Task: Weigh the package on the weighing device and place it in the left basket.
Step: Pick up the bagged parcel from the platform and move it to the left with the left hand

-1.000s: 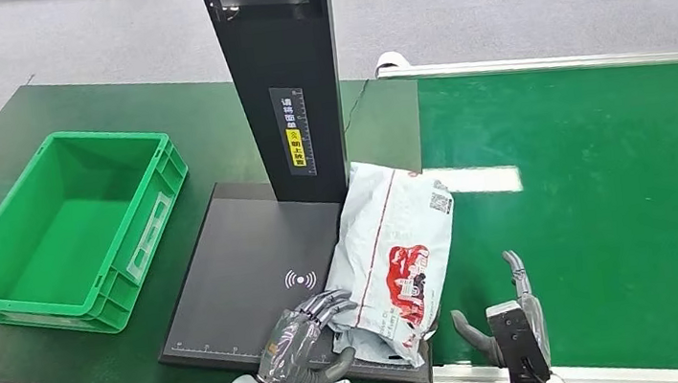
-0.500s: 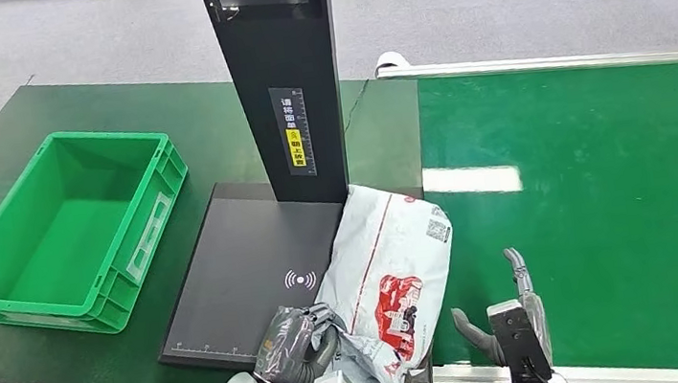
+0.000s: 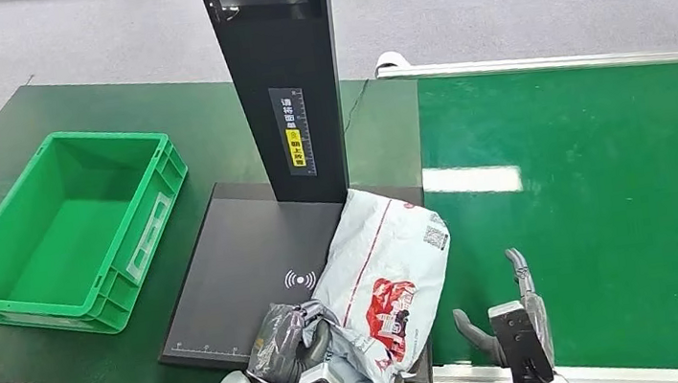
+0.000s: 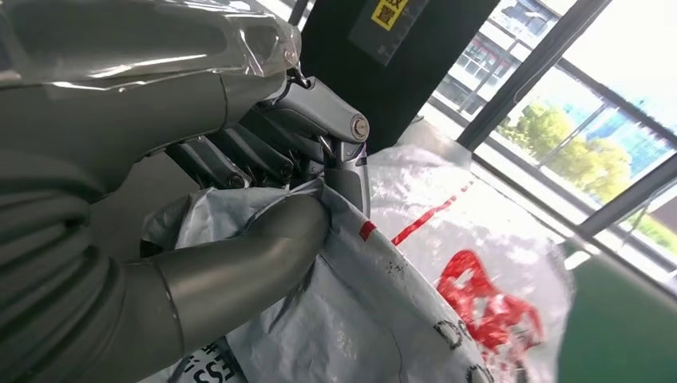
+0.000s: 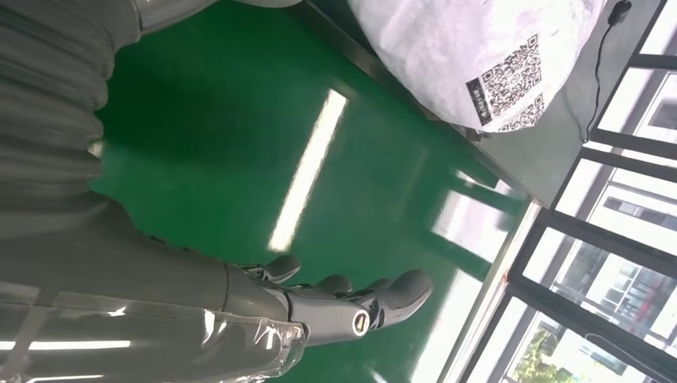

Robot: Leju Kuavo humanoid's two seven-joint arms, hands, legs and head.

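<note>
While the left hand (image 3: 287, 340) grips the package (image 3: 386, 282) at its near edge on the scale platform (image 3: 238, 270), lift it clear before you swing toward the green basket (image 3: 0, 293); right hand (image 3: 513, 311) hangs open, unladen.

A dark green table (image 3: 8, 113) is seen on the left, and a bright green belt (image 3: 604, 181) is set right beside it on the right. A green basket (image 3: 142, 228) is placed on the left part of the table, near a flat black weighing device (image 3: 238, 270) with a tall black post, which is stood just to its right. A white package (image 3: 387, 268) is laid partly on the right side of the weighing device, next to the belt
</note>
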